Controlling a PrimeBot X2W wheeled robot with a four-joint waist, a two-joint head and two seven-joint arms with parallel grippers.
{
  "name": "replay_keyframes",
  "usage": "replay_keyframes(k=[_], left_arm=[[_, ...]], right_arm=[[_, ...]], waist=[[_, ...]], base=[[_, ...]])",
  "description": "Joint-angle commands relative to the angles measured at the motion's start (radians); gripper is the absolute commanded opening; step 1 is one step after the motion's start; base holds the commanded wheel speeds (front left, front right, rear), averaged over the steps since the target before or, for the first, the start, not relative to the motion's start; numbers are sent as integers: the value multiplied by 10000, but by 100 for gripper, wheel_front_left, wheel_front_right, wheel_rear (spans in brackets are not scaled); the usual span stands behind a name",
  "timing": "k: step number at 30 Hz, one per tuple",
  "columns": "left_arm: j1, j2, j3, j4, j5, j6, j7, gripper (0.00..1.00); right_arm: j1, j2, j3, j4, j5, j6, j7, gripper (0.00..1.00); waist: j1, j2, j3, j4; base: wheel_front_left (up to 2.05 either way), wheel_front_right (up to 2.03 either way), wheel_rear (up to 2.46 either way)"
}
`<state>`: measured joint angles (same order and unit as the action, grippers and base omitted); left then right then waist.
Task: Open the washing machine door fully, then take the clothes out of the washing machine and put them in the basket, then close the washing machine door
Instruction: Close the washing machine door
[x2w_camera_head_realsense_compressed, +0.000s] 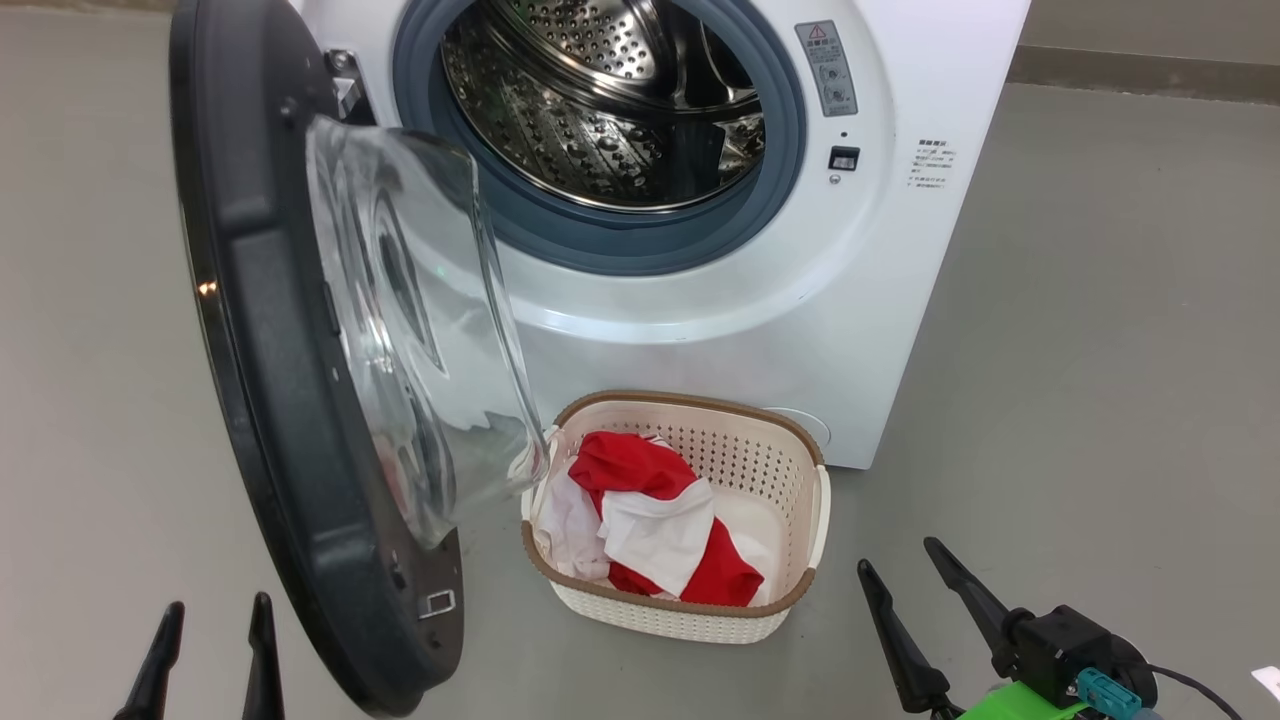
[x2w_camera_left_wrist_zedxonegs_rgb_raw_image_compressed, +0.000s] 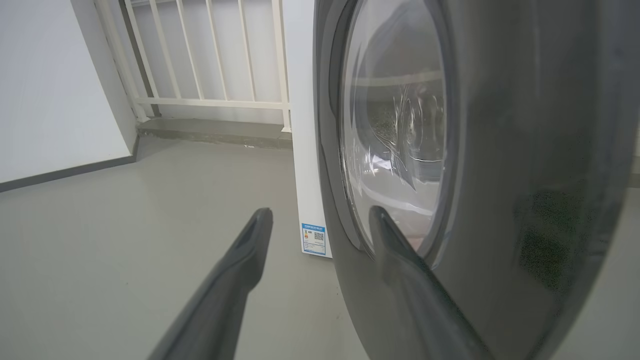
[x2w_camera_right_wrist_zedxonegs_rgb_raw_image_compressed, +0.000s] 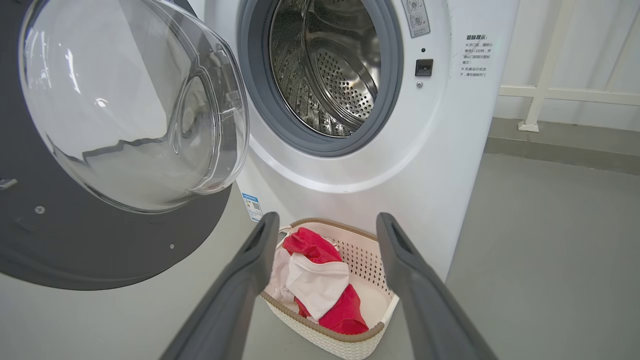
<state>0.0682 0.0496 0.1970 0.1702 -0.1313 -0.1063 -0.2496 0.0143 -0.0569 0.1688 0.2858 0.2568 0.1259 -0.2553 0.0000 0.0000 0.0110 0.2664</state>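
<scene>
Washing machine door (x2w_camera_head_realsense_compressed: 290, 400): swung out wide on its left hinge, with the glass bowl (x2w_camera_head_realsense_compressed: 420, 330) facing the opening side. The lower rim hangs just beside the basket (x2w_camera_head_realsense_compressed: 800, 480).

Washing machine (x2w_camera_head_realsense_compressed: 800, 330): the opening is uncovered, and the perforated steel of the drum (x2w_camera_head_realsense_compressed: 600, 100) shows inside the grey ring.

Basket: stands on the floor (x2w_camera_head_realsense_compressed: 1100, 400), close against the foot of the machine's front.

Clothes (x2w_camera_head_realsense_compressed: 650, 520): a red and white heap inside the basket, lying toward its left wall and below the rim.

Left hand (x2w_camera_head_realsense_compressed: 220, 601): fingers spread, holding nothing, low on the outer side of the door. In the left wrist view one finger overlaps the door's black rim; I cannot tell whether they touch.

Right hand (x2w_camera_head_realsense_compressed: 897, 554): fingers spread, holding nothing, above the floor near the basket's right side and clear of it. In the right wrist view the basket lies between its fingers.
</scene>
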Motion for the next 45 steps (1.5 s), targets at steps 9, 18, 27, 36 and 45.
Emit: replay_keyframes(k=[9,18,27,36,45], left_arm=[[-190,112,517,-49,386,-38,-122,92],[-895,96,905,-232,-44,51,-107,0],[-2392,12,1922,-1344,-6647,1155,3003,0],[-2484,8,1864,-3849,-12733,4011,5204,0],[-1697,8,1084,-5268,-14513,5161,5584,0]], right_arm=[[-423,-8,216,-199,76,48,-65,100],[-329,-3,187,-210,81,48,-65,100],[-276,11,253,-154,130,48,-65,100],[-172,30,262,-165,174,48,-65,100],[-201,40,254,-188,182,48,-65,100]], waist=[[0,0,19,17],[0,0,-16,112],[0,0,-203,28],[0,0,-350,-184],[0,0,-280,-415]], base=[[0,0,0],[0,0,0],[0,0,0],[0,0,0],[0,0,0]])
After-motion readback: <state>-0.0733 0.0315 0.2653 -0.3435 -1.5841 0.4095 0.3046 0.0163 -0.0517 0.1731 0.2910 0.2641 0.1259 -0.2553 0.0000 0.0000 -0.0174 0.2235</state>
